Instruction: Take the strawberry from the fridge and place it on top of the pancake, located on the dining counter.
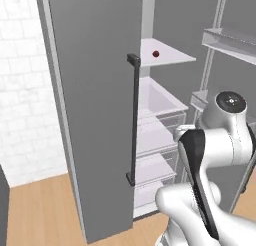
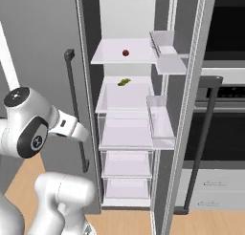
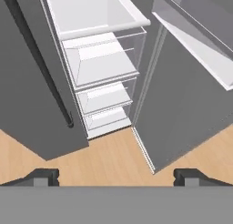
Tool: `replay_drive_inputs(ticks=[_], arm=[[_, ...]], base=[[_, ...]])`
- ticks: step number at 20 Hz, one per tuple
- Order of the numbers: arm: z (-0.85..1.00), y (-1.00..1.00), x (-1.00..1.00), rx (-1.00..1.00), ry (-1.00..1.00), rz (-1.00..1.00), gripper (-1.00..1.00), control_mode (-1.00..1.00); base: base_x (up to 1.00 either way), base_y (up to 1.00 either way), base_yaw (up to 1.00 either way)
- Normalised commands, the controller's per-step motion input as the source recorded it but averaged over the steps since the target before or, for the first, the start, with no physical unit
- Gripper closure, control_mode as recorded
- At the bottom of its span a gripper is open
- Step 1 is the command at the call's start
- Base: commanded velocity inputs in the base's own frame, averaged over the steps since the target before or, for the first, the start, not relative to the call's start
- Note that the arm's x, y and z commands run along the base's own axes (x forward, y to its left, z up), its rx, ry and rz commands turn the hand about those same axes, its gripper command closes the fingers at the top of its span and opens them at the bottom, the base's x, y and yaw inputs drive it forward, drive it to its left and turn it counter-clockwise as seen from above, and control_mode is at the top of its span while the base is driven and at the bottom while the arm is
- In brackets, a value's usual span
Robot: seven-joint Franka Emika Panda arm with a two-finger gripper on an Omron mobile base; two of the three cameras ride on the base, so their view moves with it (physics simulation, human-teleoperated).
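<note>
The strawberry [image 2: 125,52] sits on the fridge [image 1: 95,115] upper shelf; small, soft and likely light, it wants a gentle pinch across its middle. The gripper [image 3: 116,175] stands spread, empty.

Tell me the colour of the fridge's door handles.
Dark grey, nearly black; the handle shows best in the left base view.

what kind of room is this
Most likely a home kitchen: a tall grey fridge stands open on white shelves holding a strawberry and a small green item, with a built-in oven beside it and a wood floor.
</note>
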Motion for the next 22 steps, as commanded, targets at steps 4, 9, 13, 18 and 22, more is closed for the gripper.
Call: replay_drive_inputs(ticks=[4, 9, 13, 18, 22], arm=[[0.0, 0.0, 0.0, 0.0, 0.0, 0.0, -1.0, 1.0], [0.0, 0.0, 0.0, 0.0, 0.0, 0.0, -1.0, 1.0], [0.0, 0.0, 0.0, 0.0, 0.0, 0.0, -1.0, 1.0], [0.0, 0.0, 0.0, 0.0, 0.0, 0.0, -1.0, 1.0], [0.0, 0.0, 0.0, 0.0, 0.0, 0.0, -1.0, 1.0]], base=[[0.83, -0.24, -0.17], [0.5, -0.51, -0.02], [0.38, -0.29, 0.0], [0.46, -0.03, 0.0], [0.57, 0.01, 0.0]])
